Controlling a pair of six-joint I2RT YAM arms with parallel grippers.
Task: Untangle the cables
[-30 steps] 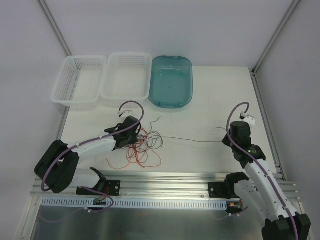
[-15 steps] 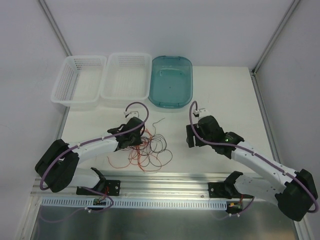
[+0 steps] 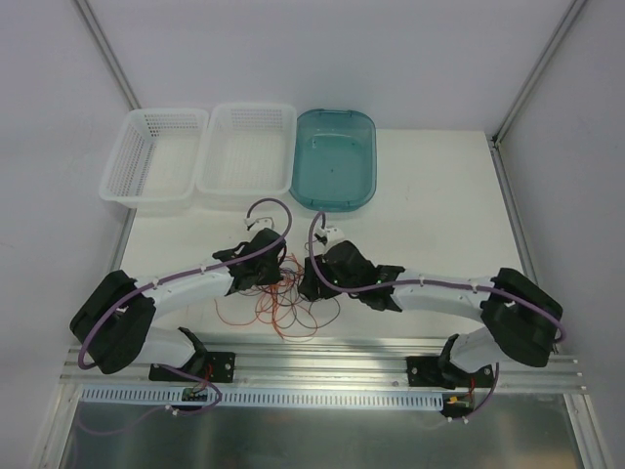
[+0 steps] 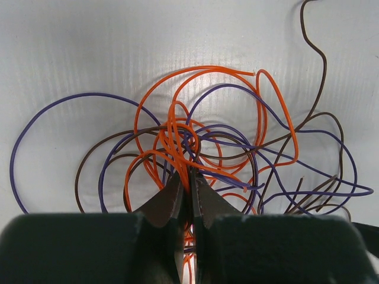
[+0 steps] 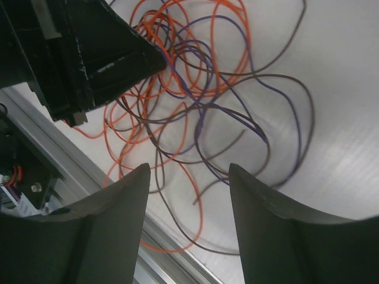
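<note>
My left tool clenches the cables; my right tool, at its 3 o'clock, hangs released.

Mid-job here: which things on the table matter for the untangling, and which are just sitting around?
Part of the job: tangle of cables, orange, purple and brown; left end effector, shut on orange strands; right end effector, open over the tangle.
Just lying about: left white mesh basket; right white mesh basket; teal tub.
</note>
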